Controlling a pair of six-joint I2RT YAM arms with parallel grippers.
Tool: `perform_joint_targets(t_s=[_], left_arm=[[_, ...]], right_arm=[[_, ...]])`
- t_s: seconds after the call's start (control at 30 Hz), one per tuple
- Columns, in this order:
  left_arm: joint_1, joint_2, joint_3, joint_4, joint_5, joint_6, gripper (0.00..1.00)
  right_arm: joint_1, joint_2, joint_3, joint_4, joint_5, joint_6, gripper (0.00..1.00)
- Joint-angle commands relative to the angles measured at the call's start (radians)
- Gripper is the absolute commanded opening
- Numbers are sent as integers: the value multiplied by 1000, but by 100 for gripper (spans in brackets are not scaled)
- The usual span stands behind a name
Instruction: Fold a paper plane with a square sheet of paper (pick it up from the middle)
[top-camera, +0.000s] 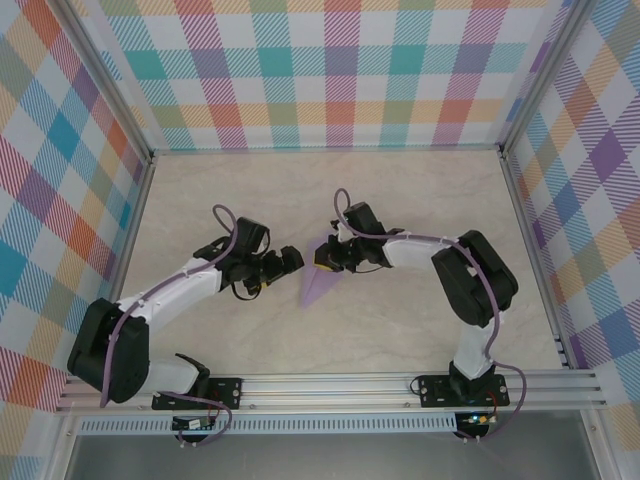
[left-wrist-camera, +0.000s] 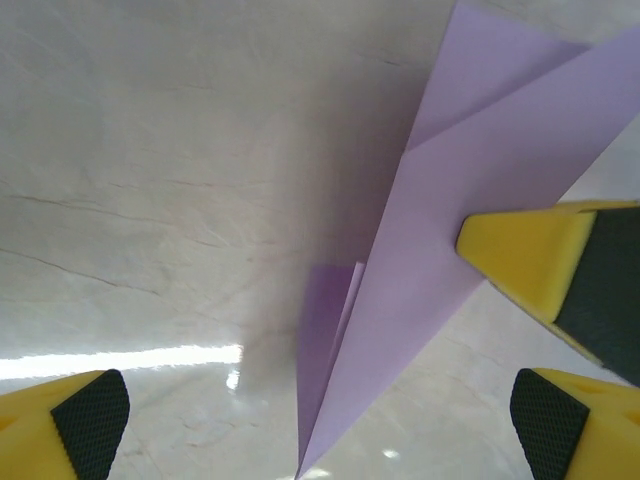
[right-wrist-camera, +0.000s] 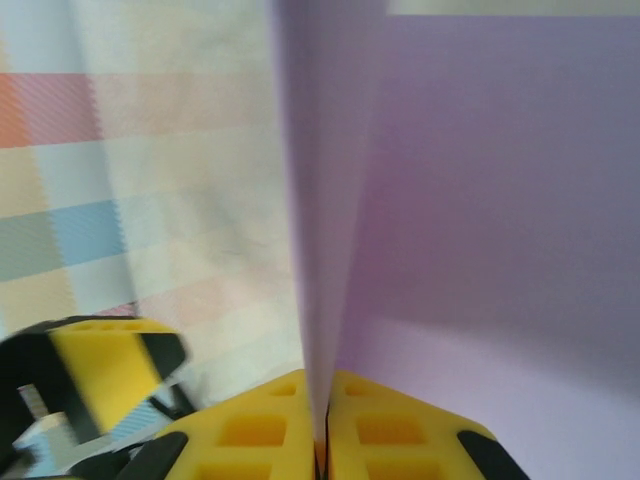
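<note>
Though unclear from above, wrist views show right jaws gripping the paper plane (left-wrist-camera: 420, 250), left jaws wide.

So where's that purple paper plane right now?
Mid-table in the top view, the paper plane is pinched by the right gripper, with the open left gripper close beside.

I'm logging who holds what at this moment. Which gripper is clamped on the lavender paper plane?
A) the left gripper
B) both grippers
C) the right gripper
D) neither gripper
C: the right gripper has its yellow fingers pressed together on a fold of the paper plane, while the left gripper stands wide open.
</note>
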Motion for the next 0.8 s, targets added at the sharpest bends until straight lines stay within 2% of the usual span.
perform_joint_targets(t_s=[0.0, 0.13, 0.4, 0.47, 0.5, 0.53, 0.6, 0.67, 0.77], left_arm=[[26, -57, -21, 89, 199, -36, 100], [26, -97, -35, 243, 331, -114, 100], [26, -102, -70, 499, 423, -260, 99], [26, -103, -76, 542, 422, -269, 93], [26, -105, -80, 556, 416, -269, 86], [27, -110, -80, 556, 405, -261, 75], [27, -123, -74, 536, 379, -232, 62], [29, -138, -72, 517, 359, -208, 55], [29, -149, -79, 523, 345, -204, 49]], right_arm=[[-40, -86, 33, 86, -126, 10, 9], [-75, -119, 70, 143, -231, 84, 9], [-86, -125, 111, 288, -337, 253, 10], [-87, -125, 117, 287, -345, 261, 10], [-87, -124, 116, 283, -347, 262, 10], [-87, -124, 114, 275, -351, 257, 10], [-87, -123, 111, 257, -355, 241, 10], [-89, -122, 108, 245, -365, 229, 10], [-88, -121, 105, 230, -373, 215, 10]])
